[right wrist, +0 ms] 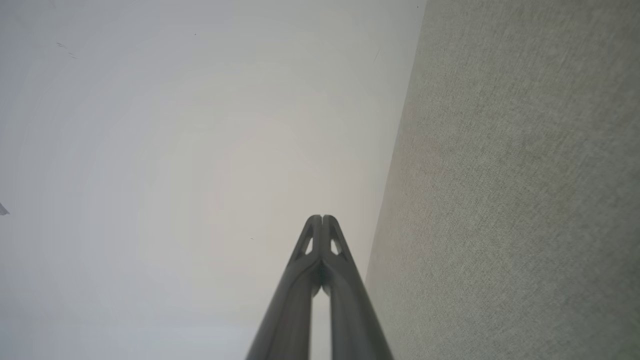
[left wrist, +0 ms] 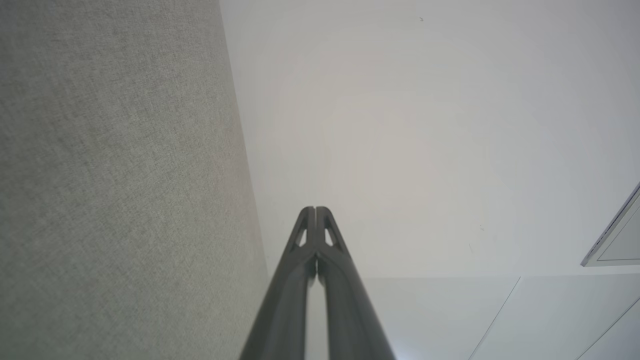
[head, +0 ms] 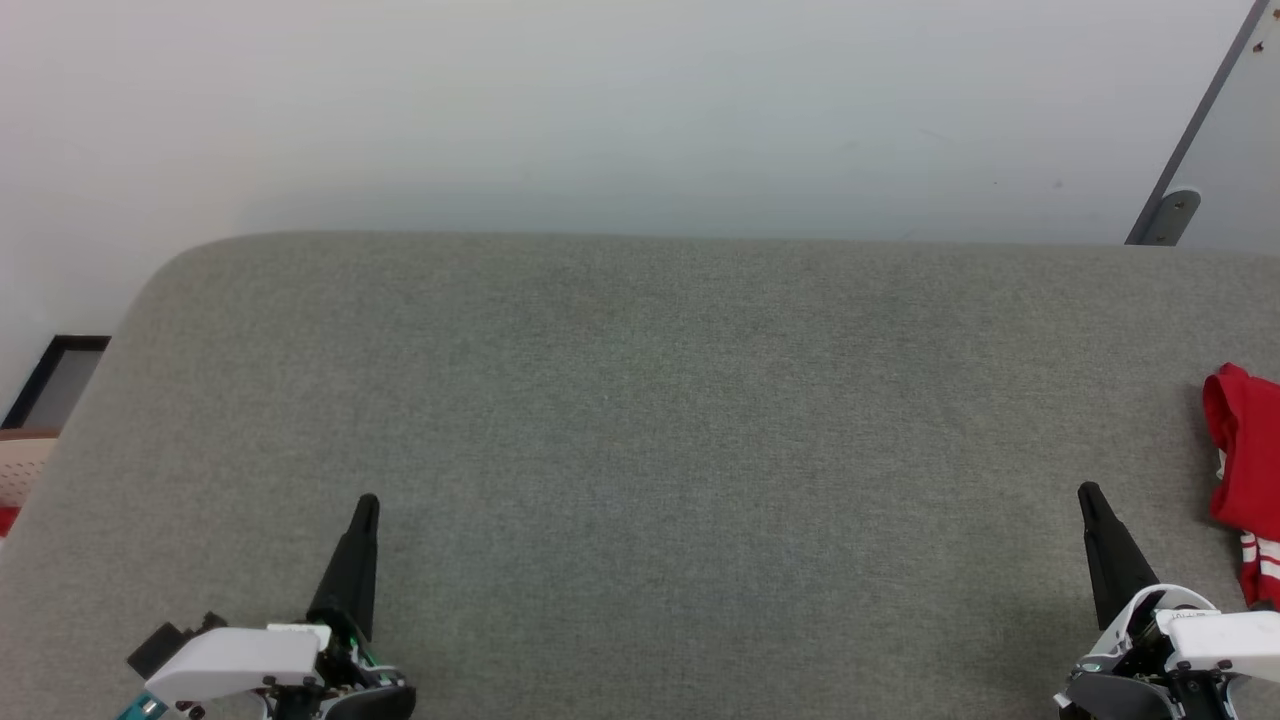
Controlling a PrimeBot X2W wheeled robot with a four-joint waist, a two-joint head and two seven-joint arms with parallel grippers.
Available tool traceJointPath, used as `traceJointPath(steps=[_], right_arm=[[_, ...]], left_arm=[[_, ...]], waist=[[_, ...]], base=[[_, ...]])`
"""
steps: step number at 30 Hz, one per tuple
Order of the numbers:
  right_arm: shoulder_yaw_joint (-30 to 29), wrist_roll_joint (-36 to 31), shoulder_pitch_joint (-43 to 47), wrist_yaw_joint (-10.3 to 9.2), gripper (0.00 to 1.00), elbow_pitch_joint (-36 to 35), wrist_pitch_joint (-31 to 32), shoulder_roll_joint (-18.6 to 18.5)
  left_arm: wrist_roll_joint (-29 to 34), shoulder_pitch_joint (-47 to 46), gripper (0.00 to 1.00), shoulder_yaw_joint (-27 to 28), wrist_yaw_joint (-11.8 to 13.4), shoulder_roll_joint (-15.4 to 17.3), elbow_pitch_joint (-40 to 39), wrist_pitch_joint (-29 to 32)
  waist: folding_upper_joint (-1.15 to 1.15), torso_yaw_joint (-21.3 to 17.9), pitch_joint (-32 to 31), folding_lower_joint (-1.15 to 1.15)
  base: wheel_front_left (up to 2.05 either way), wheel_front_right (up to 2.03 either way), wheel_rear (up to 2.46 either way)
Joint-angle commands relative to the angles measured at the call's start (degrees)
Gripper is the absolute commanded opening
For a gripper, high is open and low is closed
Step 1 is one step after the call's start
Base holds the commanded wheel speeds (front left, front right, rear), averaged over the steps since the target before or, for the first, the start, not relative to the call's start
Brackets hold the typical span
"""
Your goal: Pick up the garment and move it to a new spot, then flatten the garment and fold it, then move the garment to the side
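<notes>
Cloth of this kind looks light, limp and easy to bunch. The garment (head: 1245,470) lies as a crumpled red heap at the far right of the grey fabric surface (head: 640,420), partly cut off by the frame edge. Its red-and-white striped trim shows at the lower end. It should neither slip nor break, but it will probably sag and trail from whatever point is lifted. The raised red fold at the top of the heap seems the easiest place to pinch. For flattening later, 2 well-spaced holds along a hem or the shoulders would likely serve better.

The head view shows the layout. The left pincer (head: 366,505) rests at the lower left, well apart from the garment. The right pincer (head: 1088,493) is at the lower right, near the heap but not touching it.

The wrist views add the finger detail that the head view leaves unclear. The left pincer (left wrist: 316,210) and the right pincer (right wrist: 322,218) each have their 2 fingers pressed tip to tip, with nothing held. Each wrist camera looks along the surface toward a pale wall (left wrist: 425,125).
</notes>
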Motion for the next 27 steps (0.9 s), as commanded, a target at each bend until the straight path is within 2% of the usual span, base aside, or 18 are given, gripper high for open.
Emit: traceJointPath(steps=[1,27], right_arm=[[0.04,0.22,-0.12,-0.08,0.00,-0.15,0.12,0.19],[0.05,0.23,-0.11,-0.08,0.00,-0.15,0.12,0.19]], left_arm=[[-0.15,-0.49,0.00,0.09,-0.32,0.03,0.06,0.14],[-0.18,-0.49,0.00,0.07,-0.33,0.04,0.05,0.12]], waist=[[0.00,0.00,0.00,0.00],[0.00,0.00,0.00,0.00]], base=[[0.00,0.00,0.00],[0.00,0.00,0.00]])
